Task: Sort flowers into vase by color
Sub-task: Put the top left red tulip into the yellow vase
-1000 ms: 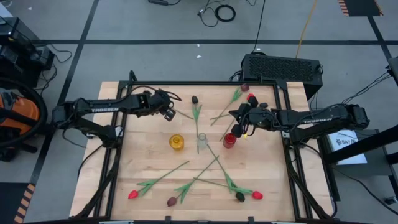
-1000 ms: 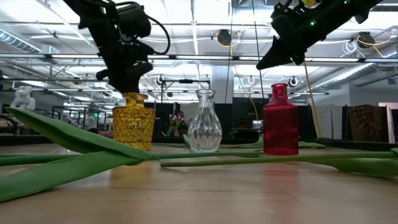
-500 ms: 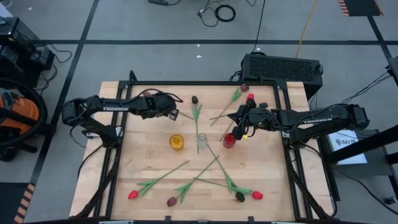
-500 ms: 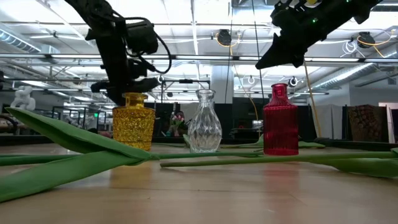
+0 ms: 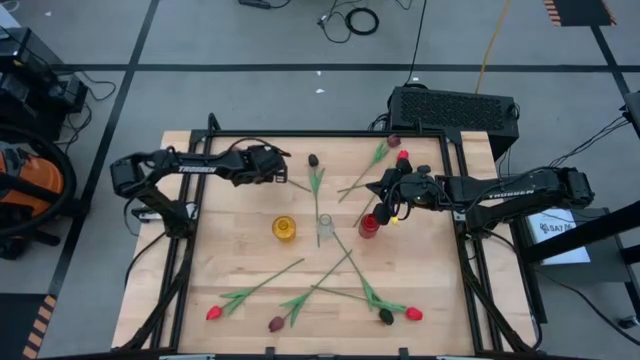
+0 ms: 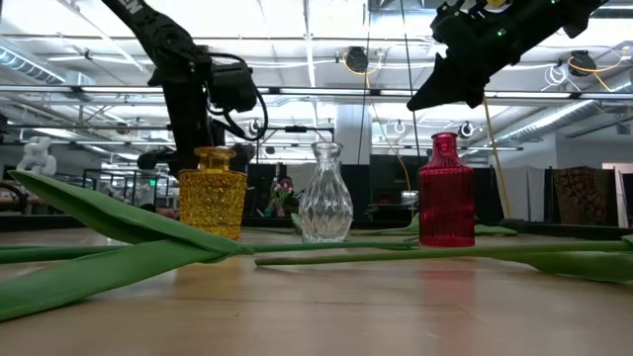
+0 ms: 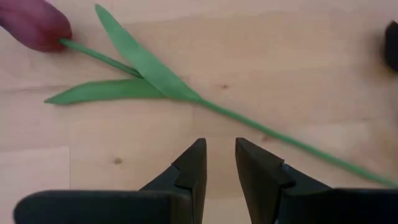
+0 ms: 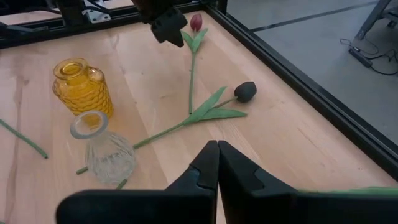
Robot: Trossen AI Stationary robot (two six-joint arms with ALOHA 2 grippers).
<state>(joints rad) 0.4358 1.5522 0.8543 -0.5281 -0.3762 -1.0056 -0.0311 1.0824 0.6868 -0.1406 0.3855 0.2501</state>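
Note:
A maroon tulip (image 7: 31, 25) lies flat on the wooden table, its thin stem (image 7: 267, 132) running toward a near-black tulip (image 8: 244, 91). My left gripper (image 7: 217, 163) is open by a narrow gap. It points steeply down over that stem (image 5: 295, 184) and does not touch it. A yellow vase (image 5: 285, 228), a clear vase (image 5: 325, 228) and a red vase (image 5: 369, 225) stand in a row mid-table. My right gripper (image 8: 217, 152) is shut above the red vase (image 6: 445, 190), with nothing visible between its fingers.
Several more tulips (image 5: 300, 300) lie crossed near the table's front edge, with red, maroon and black heads. Two others (image 5: 398, 150) lie at the far right beside my right arm. A black frame (image 5: 330, 134) rims the table. Bare wood lies left of the yellow vase.
My left gripper has come down toward the maroon tulip's stem and shifted a little toward the table's right. It has also rolled about its own axis. The flowers and vases lie as before.

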